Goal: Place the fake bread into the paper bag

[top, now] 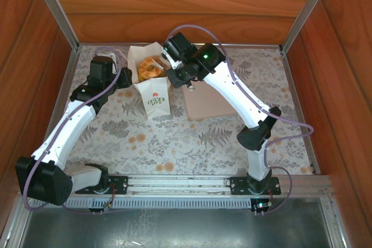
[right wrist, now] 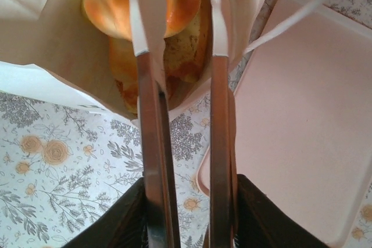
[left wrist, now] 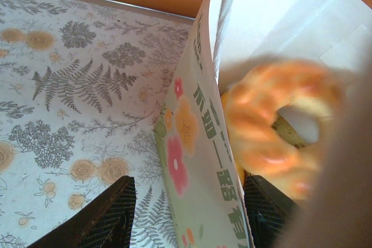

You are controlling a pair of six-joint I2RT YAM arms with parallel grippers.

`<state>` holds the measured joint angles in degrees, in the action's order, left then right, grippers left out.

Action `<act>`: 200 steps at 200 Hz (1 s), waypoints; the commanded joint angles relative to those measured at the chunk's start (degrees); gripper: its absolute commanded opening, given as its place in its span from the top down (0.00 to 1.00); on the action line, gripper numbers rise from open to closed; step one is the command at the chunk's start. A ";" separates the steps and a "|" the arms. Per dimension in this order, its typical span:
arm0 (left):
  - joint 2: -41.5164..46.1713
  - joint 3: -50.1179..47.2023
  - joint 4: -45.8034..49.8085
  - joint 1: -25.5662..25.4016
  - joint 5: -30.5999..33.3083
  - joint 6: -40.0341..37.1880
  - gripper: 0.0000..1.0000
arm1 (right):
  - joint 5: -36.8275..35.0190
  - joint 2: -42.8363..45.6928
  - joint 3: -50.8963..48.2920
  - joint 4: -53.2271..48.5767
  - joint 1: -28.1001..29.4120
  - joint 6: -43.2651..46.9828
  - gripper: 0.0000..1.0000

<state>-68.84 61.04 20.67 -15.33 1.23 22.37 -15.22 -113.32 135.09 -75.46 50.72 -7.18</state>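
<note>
So the bread is piled inside the paper bag, right under the tips of the tongs, which point into its mouth. The right gripper clamps the tongs, blades empty, and the left gripper straddles the bag's wall, fingers apart

Paper bag is standing upright on the worktop with its mouth wide open. It's white, with a red-and-green logo on the side and pink-orange flowers plus green lettering on the face, and a thin white loop handle flops off to one side. The fake bread is piled inside. There's a twisty golden-orange ring on top and more brown pieces tucked underneath.
</note>
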 commanded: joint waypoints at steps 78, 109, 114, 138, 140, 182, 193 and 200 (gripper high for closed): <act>1.02 0.45 0.96 0.39 -1.57 1.23 0.46 | -0.95 2.53 1.06 2.53 0.44 0.24 0.60; 1.52 1.26 0.94 0.47 -3.55 2.47 0.43 | 1.47 6.50 -1.58 6.32 0.48 1.37 0.61; 1.60 1.49 0.96 0.48 -3.75 2.62 0.42 | 1.82 7.37 -2.35 7.14 0.51 1.54 0.61; 2.45 1.94 0.92 0.47 -4.75 3.62 0.39 | 3.55 10.91 -5.25 9.94 0.51 1.47 0.62; 2.61 1.97 0.90 0.50 -4.82 3.82 0.38 | 3.67 11.21 -5.38 10.17 0.50 1.47 0.62; 4.52 2.72 0.94 0.57 -7.07 5.42 0.29 | 5.27 17.26 -10.01 13.78 0.45 0.29 0.63; 5.16 2.83 0.93 0.56 -7.61 6.04 0.28 | 5.11 19.59 -11.27 14.44 0.52 -0.07 0.63; 5.60 2.71 0.96 0.57 -7.82 6.35 0.27 | 4.67 20.70 -12.14 14.78 0.57 -0.23 0.63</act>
<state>-65.10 61.89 20.84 -15.03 -4.40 26.92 -11.20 -96.47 125.34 -64.77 50.72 -6.52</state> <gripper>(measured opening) 0.714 0.371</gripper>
